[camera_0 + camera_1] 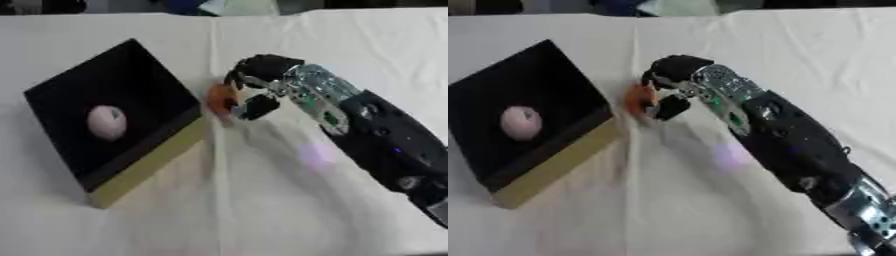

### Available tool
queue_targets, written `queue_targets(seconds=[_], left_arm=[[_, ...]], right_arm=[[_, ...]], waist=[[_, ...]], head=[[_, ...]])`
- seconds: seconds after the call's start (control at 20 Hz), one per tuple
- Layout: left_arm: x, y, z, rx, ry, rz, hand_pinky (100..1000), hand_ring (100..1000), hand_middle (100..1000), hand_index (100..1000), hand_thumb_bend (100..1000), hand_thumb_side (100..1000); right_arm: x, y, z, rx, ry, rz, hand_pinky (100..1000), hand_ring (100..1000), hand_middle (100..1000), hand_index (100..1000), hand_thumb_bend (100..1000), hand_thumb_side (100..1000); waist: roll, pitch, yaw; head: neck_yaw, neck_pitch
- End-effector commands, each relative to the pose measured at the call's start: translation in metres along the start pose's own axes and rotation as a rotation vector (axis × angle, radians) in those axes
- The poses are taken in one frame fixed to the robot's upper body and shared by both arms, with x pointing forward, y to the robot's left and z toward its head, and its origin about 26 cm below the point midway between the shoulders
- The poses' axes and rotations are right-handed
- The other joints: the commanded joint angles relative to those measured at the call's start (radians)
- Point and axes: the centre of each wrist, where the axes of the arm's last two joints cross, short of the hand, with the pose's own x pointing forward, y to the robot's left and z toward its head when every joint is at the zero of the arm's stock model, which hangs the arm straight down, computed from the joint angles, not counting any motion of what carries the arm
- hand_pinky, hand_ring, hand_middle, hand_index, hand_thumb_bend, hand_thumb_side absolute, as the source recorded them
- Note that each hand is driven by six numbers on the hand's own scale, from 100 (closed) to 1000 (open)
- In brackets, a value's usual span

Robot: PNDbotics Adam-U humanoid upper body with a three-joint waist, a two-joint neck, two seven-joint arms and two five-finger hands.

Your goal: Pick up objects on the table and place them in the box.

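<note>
A small orange object (219,98) sat on the white-covered surface (289,200) just beside the right wall of the box (153,162), with the right hand (255,80) curled around it, fingers over its top and thumb at its lower side. The box, black inside with a yellowish outer wall, lay askew on the left and held a pale pink, rounded object (107,122). The right arm reached in from the lower right.

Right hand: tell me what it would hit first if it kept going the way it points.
The right hand, curled round an orange object, points left; the table top looks first in line, though depth is unclear.
</note>
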Motion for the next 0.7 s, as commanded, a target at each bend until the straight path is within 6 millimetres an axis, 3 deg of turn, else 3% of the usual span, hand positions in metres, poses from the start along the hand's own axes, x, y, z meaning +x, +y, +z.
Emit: queue_targets(seconds=[0.05,0.45,0.5,0.55,0.6,0.7], left_arm=[[0.005,0.003,-0.005,-0.003,-0.027,-0.009,730,779,828,821,100,913],[0.005,0.003,-0.005,-0.013,-0.028,-0.013,730,779,829,819,100,904],[0.005,0.003,-0.005,-0.014,-0.028,-0.013,730,779,829,819,100,903],[0.005,0.004,-0.005,-0.015,-0.028,-0.014,730,779,829,819,100,903],[0.005,0.004,-0.005,-0.016,-0.029,-0.014,730,779,829,819,100,901],[0.005,0.004,-0.005,-0.019,-0.029,-0.015,730,779,830,819,100,903]], right_arm=[[-0.001,-0.008,0.001,-0.067,0.038,0.015,761,596,448,674,100,536],[0.003,-0.033,0.01,-0.224,0.105,0.032,734,479,385,607,100,308],[0.005,-0.038,0.011,-0.238,0.104,0.028,735,475,388,611,100,225],[0.006,-0.041,0.012,-0.247,0.102,0.024,735,475,388,611,100,225],[0.007,-0.045,0.014,-0.256,0.1,0.02,740,475,401,628,100,118],[0.009,-0.057,0.018,-0.279,0.093,0.011,739,472,399,628,100,111]], waist=[[0.002,-0.015,0.003],[0.001,-0.018,0.0],[0.001,-0.018,0.0],[0.001,-0.019,0.0],[0.001,-0.019,0.0],[0.0,-0.02,-0.001]], head=[[0.006,0.002],[0.009,0.001],[0.009,0.0],[0.009,0.0],[0.01,0.001],[0.01,0.0]])
